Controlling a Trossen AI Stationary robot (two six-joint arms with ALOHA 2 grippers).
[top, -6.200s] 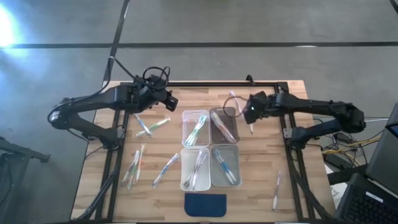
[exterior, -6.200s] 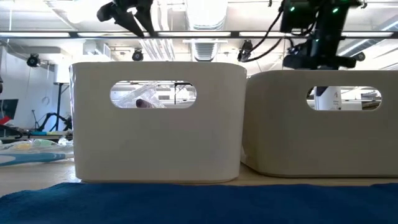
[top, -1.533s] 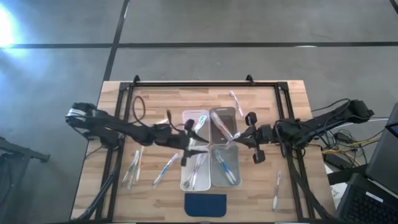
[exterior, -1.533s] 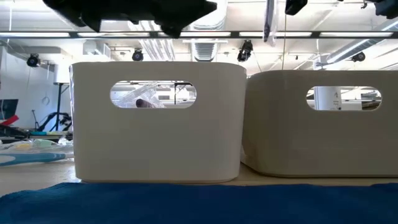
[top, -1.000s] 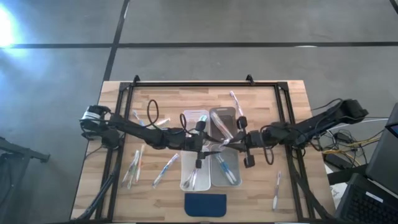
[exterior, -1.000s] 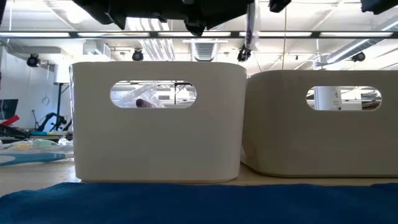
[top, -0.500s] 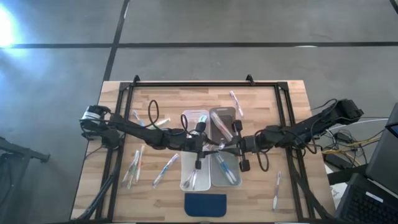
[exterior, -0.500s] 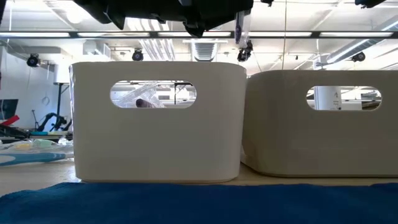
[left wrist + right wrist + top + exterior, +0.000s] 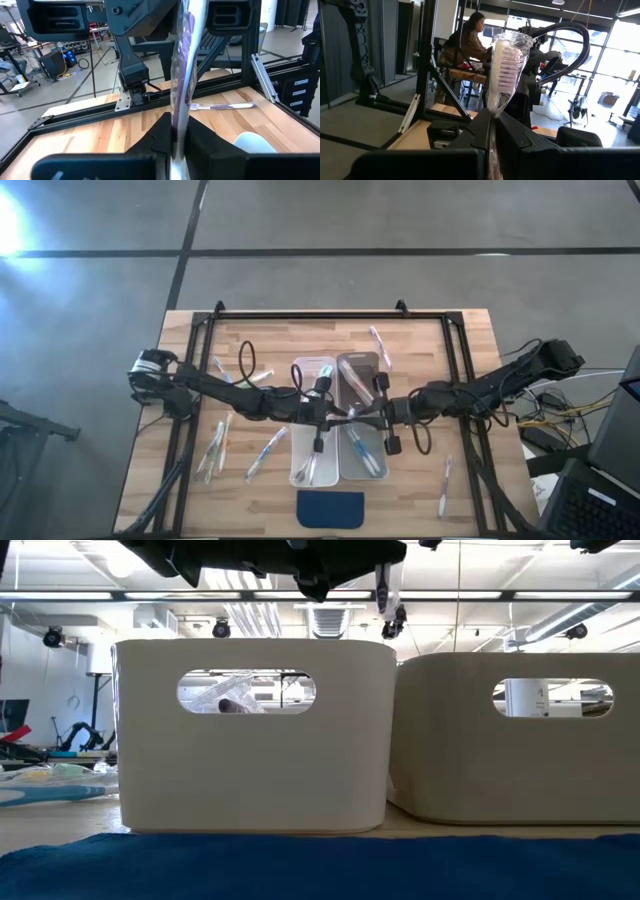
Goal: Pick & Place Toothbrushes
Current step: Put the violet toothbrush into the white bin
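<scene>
One toothbrush in a clear wrapper, with purple bristles, hangs between my two grippers above the four clear bins. My left gripper reaches in from the table's left and is shut on it. My right gripper reaches in from the right and is shut on it too. In the low view the toothbrush stands roughly upright above the bins' rims. Toothbrushes lie inside the bins. More lie flat on the table at the left, far side and right. My left gripper pinches the toothbrush's wrapped shaft between its two fingers, coming level from the table's left and lying across it. The toothbrush is clear of the bins and upright. My right gripper pinches the wrapped toothbrush just below its bristle head between its two fingers, level from the table's right, across it. The head sticks out past the fingers.
A dark blue pad lies at the near edge in front of the bins. A black frame rail runs along the table's far side and down both sides. A person sits in the room beyond the table.
My right gripper has carried the toothbrush a little toward the table's left, up to my left gripper, and has then kept still. The toothbrush stays upright and clear of the bins.
</scene>
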